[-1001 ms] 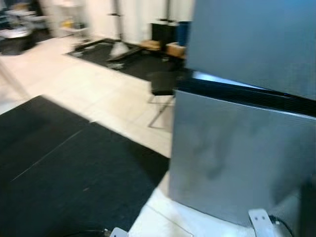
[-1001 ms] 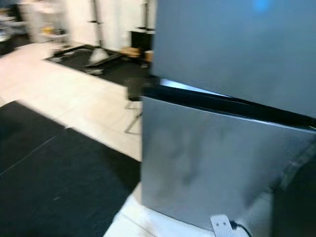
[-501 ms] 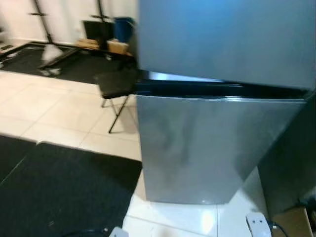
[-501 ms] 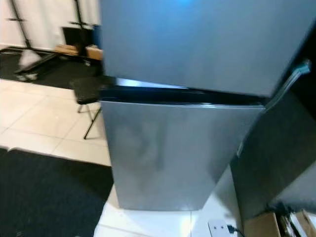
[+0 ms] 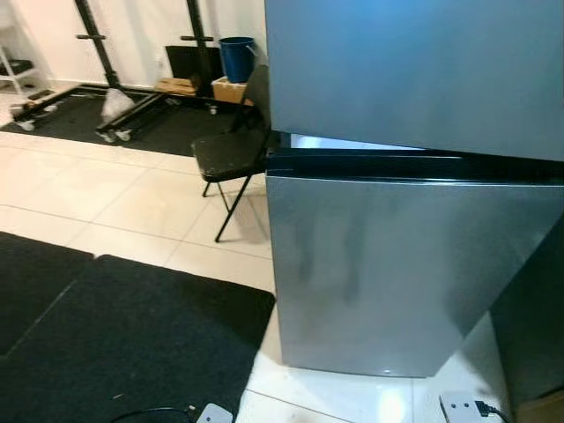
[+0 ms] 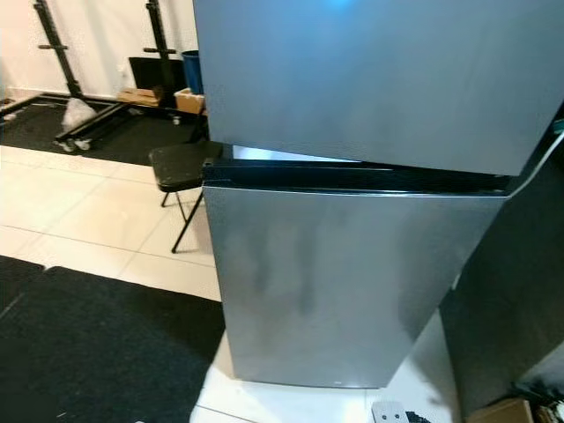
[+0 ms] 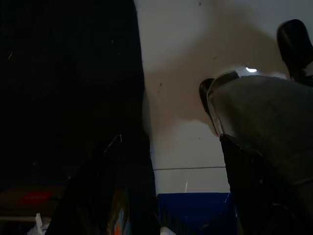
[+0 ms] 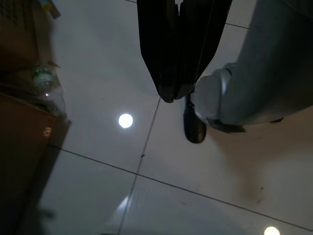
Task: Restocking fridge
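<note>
- The left jaws hang low over the floor, above the edge of a black mat [image 5: 132,335]. That wrist view is dark, but they are open and hold nothing.
- A folding chair [image 5: 231,152] stands ahead of the left jaws and well apart from them, just beside the fridge's left edge.
- The fridge [image 5: 405,264] stands ahead of both jaws. A second ago it sat skewed and blurred at the right of the head views. Now it is sharp and nearly square-on, because the camera has swung toward it. I judge the robot is lining up on the doors.
- A dark gap with a pale sliver runs between the upper and lower doors. Whether either door is ajar is hard to make out, and the inside is hidden.
- The right jaws are pressed together on nothing, pointing down at the white tiles.
- A cardboard box [image 8: 19,147] with plastic bottles [image 8: 46,85] lies on the floor beside the right jaws, cut off by the frame.
</note>
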